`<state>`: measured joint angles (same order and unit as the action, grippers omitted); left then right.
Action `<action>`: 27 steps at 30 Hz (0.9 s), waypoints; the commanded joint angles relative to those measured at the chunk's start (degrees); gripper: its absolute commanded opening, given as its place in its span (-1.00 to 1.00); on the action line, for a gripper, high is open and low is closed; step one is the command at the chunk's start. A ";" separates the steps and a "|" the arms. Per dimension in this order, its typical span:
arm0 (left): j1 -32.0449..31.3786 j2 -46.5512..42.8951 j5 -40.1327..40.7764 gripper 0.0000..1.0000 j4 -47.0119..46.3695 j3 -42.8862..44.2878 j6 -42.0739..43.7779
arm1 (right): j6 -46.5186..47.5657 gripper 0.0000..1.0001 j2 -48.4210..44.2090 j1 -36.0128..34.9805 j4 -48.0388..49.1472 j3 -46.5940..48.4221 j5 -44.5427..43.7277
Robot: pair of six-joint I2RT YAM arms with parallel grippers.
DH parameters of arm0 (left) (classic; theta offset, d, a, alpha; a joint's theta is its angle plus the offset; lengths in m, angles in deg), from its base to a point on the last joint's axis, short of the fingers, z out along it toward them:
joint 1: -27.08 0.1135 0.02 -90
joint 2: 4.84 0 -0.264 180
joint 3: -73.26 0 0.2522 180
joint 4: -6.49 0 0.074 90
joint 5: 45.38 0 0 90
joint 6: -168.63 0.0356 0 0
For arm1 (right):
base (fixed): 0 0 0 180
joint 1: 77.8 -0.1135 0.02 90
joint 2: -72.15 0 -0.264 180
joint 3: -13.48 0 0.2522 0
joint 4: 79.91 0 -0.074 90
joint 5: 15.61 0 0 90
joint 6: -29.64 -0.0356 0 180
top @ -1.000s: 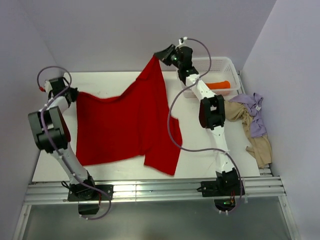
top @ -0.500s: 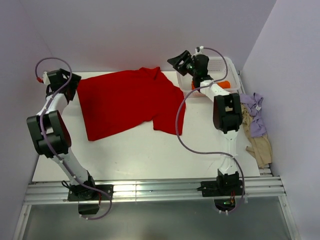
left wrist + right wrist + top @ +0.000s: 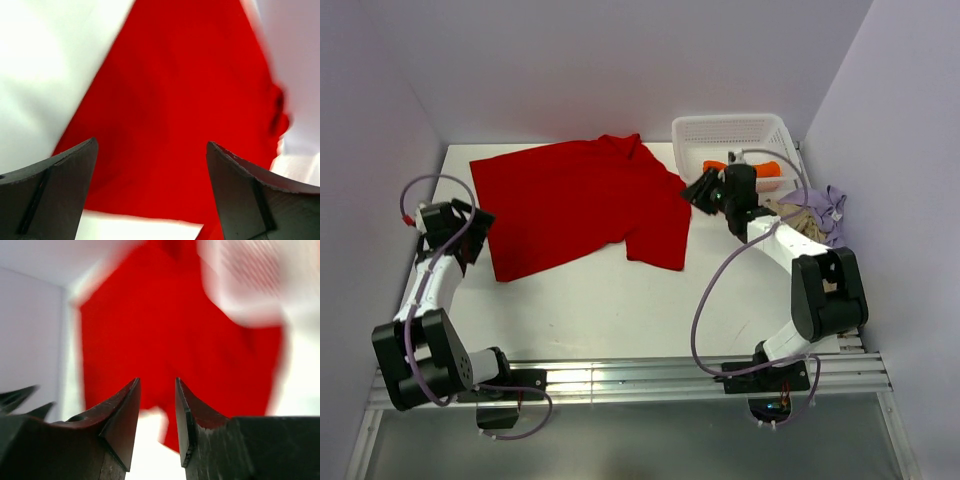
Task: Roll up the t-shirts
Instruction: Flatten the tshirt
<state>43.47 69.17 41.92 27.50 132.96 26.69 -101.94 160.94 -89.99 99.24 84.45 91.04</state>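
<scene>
The red t-shirt [image 3: 575,200] lies spread out flat on the white counter [image 3: 600,310], toward the far side. A piece of it sticks out toward the near side on its right. The left arm [image 3: 425,290] reaches up beside the red t-shirt's left edge, and its jaws sit just beside the shirt's near left corner. I cannot tell if they touch the cloth. In the left wrist view these jaws are spread very wide with nothing between them, and the red t-shirt [image 3: 170,110] fills the space past them. The right arm [image 3: 775,240] bends in from the other side, and its jaws sit just beside the red t-shirt's right edge. In the right wrist view, which is blurry, these jaws are open only a little, with a thin gap and nothing in it. The red t-shirt [image 3: 170,335] shows past them. A white mesh basket [image 3: 735,128] stands just beside the red t-shirt's far right corner, and an orange t-shirt [image 3: 770,168] lies inside it. Farther to the right of the red t-shirt, past the right arm, a beige t-shirt [image 3: 788,212] and a lavender t-shirt [image 3: 830,205] lie bunched up together.
</scene>
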 commanded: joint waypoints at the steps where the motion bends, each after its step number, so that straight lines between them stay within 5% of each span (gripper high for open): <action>1: 1.02 -6.67 -3.54 0.88 -1.00 -7.49 -1.93 | 1.06 -0.19 -1.86 -0.91 -7.44 -5.26 -5.65; 5: 1.11 -11.08 -4.07 0.87 0.38 -11.13 -1.59 | 1.86 -0.06 -5.03 -2.58 -11.23 -10.88 -7.84; 12: 1.11 -14.43 -3.10 0.79 2.60 -13.41 -1.66 | -1.48 -0.13 -10.48 -5.74 -11.85 -19.15 -11.19; 15: 1.46 -15.39 -5.20 0.81 0.41 -15.60 -2.19 | -2.71 0.17 -9.78 -7.85 -10.80 -21.34 -12.42; 27: 3.30 -15.31 -4.16 0.72 -1.36 -19.30 -1.67 | -4.56 0.02 -6.01 -10.40 -4.74 -26.36 -13.48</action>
<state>46.20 54.55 37.48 29.00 114.36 24.72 -105.90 153.36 -99.97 90.50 58.36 78.73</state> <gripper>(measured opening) 0.866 0.512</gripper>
